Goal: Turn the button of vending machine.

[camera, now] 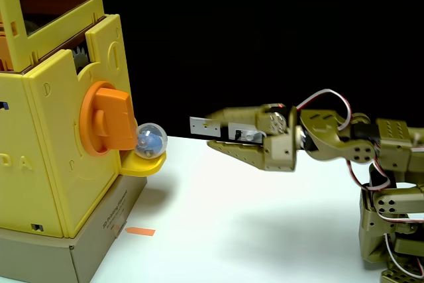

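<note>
Knob untouched, tool off to its right.

Fixed view, with the knob as landmark: the vending machine [50,144] fills the left, the orange knob [106,126] on its front face with its bar standing upright. Touching the knob's lower right, a clear capsule [150,140] sits in the yellow tray [147,165]. Well right, above the tabletop [265,223], the tool [199,134] is released, jaws slightly parted. Judgement: approach level, straddle the bar squarely, clamp, then roll the wrist; keep clear of the capsule.
</note>
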Controlling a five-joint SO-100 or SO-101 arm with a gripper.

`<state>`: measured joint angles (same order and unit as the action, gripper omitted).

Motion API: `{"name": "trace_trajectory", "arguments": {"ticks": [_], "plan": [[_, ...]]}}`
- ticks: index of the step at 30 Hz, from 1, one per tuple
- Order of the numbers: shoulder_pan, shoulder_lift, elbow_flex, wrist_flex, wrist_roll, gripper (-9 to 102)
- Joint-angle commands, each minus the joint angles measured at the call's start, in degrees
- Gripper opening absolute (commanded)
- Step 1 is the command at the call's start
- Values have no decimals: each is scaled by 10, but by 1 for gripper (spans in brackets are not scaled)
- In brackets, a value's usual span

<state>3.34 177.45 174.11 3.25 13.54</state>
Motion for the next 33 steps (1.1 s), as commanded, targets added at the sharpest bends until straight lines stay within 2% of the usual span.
{"name": "trace_trajectory", "arguments": {"ticks": [1,6,13,23,33], "plan": [[2,78,68,3,-25,-1],[1,163,171,25,-30,-1],[-4,251,197,189,-81,0],[-7,258,200,319,-82,1],[-11,258,186,394,-86,1]]}}
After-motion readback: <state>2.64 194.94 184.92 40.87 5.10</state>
